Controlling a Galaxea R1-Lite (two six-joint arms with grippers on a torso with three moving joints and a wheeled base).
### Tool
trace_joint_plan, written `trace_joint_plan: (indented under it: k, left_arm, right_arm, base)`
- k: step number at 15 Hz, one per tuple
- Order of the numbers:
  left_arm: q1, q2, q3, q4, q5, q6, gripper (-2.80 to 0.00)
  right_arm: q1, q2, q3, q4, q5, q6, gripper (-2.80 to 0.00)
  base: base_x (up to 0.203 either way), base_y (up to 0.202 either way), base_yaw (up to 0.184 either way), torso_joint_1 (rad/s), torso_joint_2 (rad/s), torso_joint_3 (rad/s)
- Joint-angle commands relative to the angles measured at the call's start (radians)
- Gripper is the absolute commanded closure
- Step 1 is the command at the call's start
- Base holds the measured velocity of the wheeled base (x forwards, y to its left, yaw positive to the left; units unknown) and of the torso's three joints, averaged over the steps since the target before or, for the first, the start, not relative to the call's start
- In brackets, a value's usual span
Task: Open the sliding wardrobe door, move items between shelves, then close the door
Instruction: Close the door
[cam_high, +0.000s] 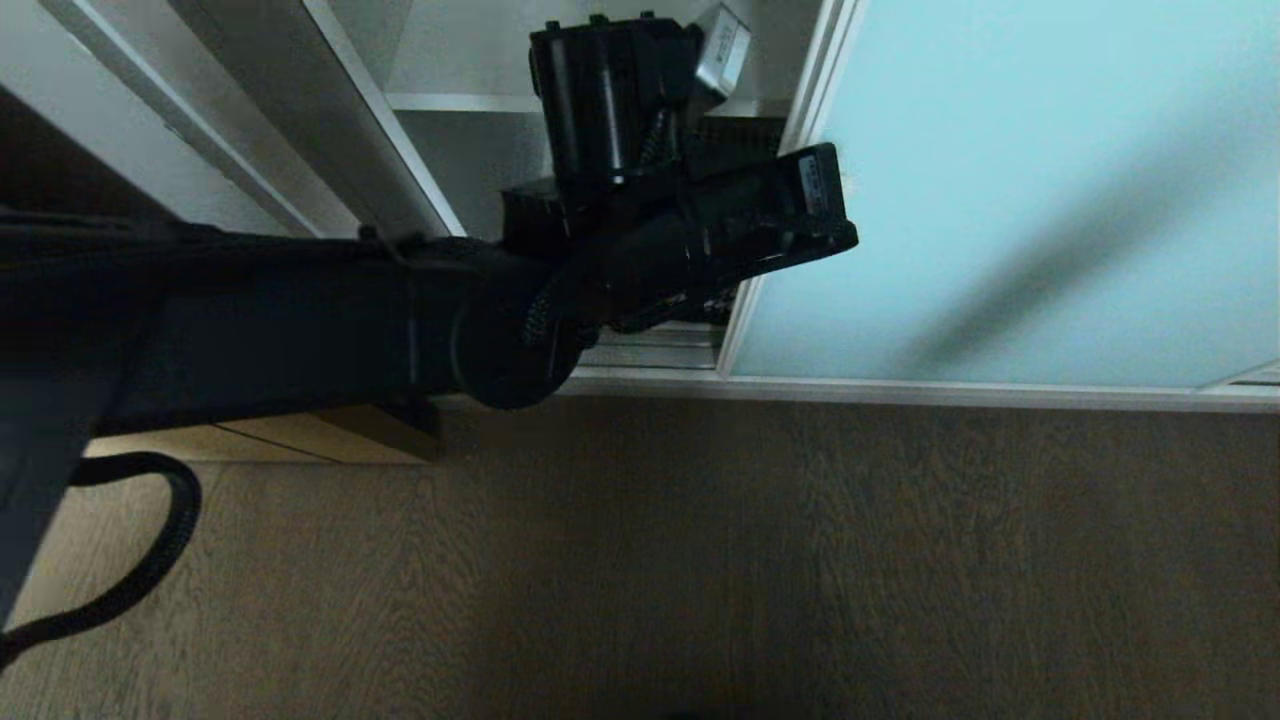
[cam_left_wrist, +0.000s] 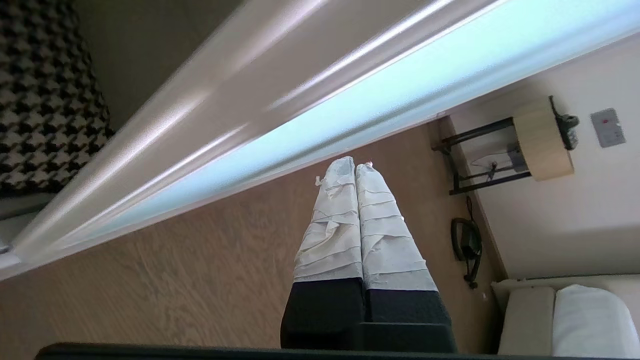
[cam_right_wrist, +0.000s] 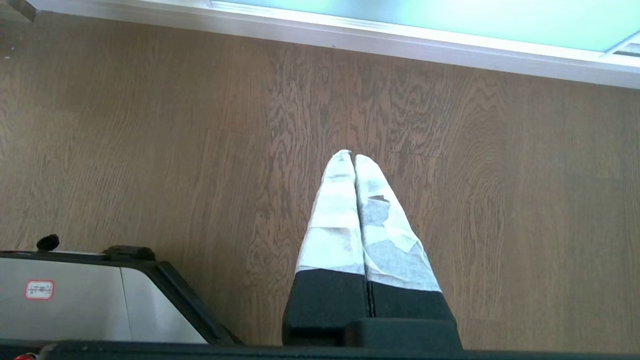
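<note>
Left gripper (cam_left_wrist: 355, 167) jaws closed, empty, tips pointing at the frame edge of the sliding wardrobe door (cam_left_wrist: 310, 135), just short of it, contact unclear. Door frosted aqua, slid aside; the opening sits beyond the jaws. Houndstooth cushion (cam_left_wrist: 45, 95) inside the wardrobe past the frame, well off to one side. White shelf (cam_high: 460, 101) visible in the opening. Right gripper (cam_right_wrist: 354, 156) jaws closed, empty, over wood floor (cam_right_wrist: 150, 150) near the door's bottom rail.
</note>
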Motion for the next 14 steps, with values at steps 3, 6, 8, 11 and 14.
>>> trace_joint_plan:
  k: [3, 6, 8, 11, 14]
  left_arm:
    - [-0.001, 0.115, -0.096, -0.028, 0.085, -0.001, 0.0]
    - [0.002, 0.122, -0.105, -0.028, 0.124, 0.015, 0.0]
    - [0.002, 0.132, -0.114, -0.033, 0.191, 0.077, 0.0]
    - [0.004, 0.146, -0.114, -0.071, 0.208, 0.119, 0.0]
    - [0.015, 0.144, -0.115, -0.067, 0.21, 0.119, 0.0]
  right_arm:
    - [0.0, 0.001, 0.0, 0.0, 0.001, -0.001, 0.0]
    - [0.0, 0.001, 0.0, 0.0, 0.001, -0.001, 0.0]
    - [0.0, 0.001, 0.0, 0.0, 0.001, -0.001, 0.0]
    - [0.0, 0.001, 0.0, 0.0, 0.001, -0.001, 0.0]
    - [0.0, 0.001, 0.0, 0.0, 0.001, -0.001, 0.0]
  base:
    - [0.0, 0.0, 0.0, 0.0, 0.0, 0.0]
    - [0.0, 0.0, 0.0, 0.0, 0.0, 0.0]
    - [0.0, 0.0, 0.0, 0.0, 0.0, 0.0]
    - [0.0, 0.0, 0.0, 0.0, 0.0, 0.0]
    - [0.0, 0.0, 0.0, 0.0, 0.0, 0.0]
